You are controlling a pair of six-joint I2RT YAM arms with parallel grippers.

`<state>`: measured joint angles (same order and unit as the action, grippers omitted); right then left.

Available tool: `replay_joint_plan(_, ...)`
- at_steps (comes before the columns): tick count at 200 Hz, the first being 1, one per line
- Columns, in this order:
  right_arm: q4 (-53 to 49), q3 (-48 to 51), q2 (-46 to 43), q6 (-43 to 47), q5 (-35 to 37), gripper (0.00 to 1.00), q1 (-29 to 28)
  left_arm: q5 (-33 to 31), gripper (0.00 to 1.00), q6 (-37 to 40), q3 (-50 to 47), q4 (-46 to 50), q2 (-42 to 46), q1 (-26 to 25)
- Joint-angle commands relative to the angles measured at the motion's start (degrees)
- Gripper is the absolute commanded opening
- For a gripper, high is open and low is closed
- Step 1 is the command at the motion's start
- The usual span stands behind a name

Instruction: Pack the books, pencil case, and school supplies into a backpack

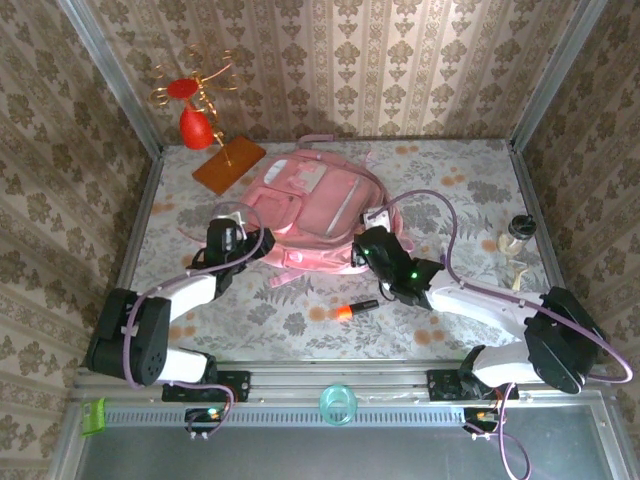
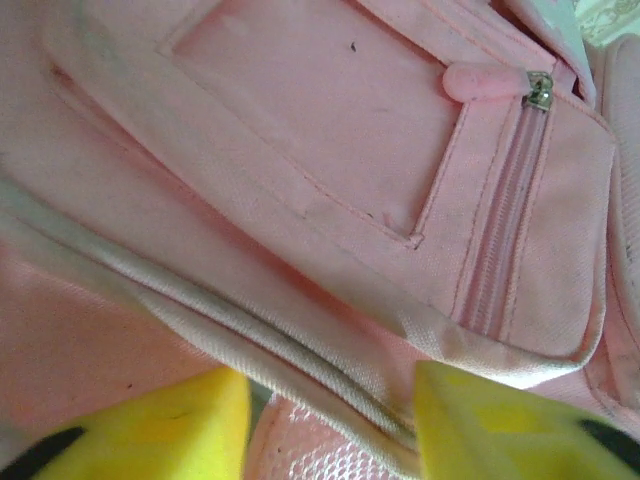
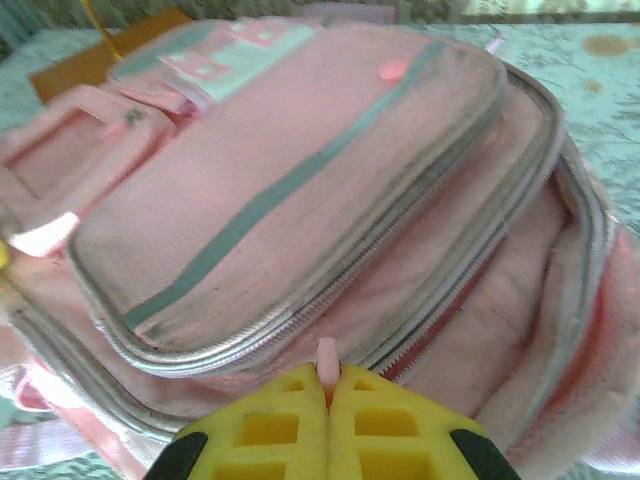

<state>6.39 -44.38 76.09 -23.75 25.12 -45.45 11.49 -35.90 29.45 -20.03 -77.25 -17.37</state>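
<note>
The backpack (image 1: 310,200) lies flat on the floral table (image 1: 450,190), toward the far middle between my two arms, with the orange-and-black marker (image 1: 355,310) loose on the near side of it. My left gripper (image 1: 232,232) sits at the pack's left edge, and its wrist camera shows the yellow fingers (image 2: 160,430) standing apart over a piped seam below a zipped pocket, clamped on nothing. My right gripper (image 3: 328,400) is at the pack's right edge, its fingers pressed together on a small pink zipper tab (image 3: 327,352).
</note>
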Motion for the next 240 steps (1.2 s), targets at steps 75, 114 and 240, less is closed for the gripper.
replay_joint_plan(75, 10.00, -5.55, -3.29, -1.45, -14.41, 0.00, 0.02, 9.25, 0.51, 37.33, 3.44, 2.55, 15.49, -14.92)
replay_joint_plan(114, 10.38, -6.97, -3.67, -2.42, -16.16, 0.00, 0.01, 2.32, 0.57, 54.68, 11.66, 12.52, 9.57, -24.27)
replay_joint_plan(240, 13.03, -6.68, -2.92, -4.15, -15.95, 0.00, 0.01, 0.07, 0.28, 58.55, 17.37, 14.05, 0.13, -24.41)
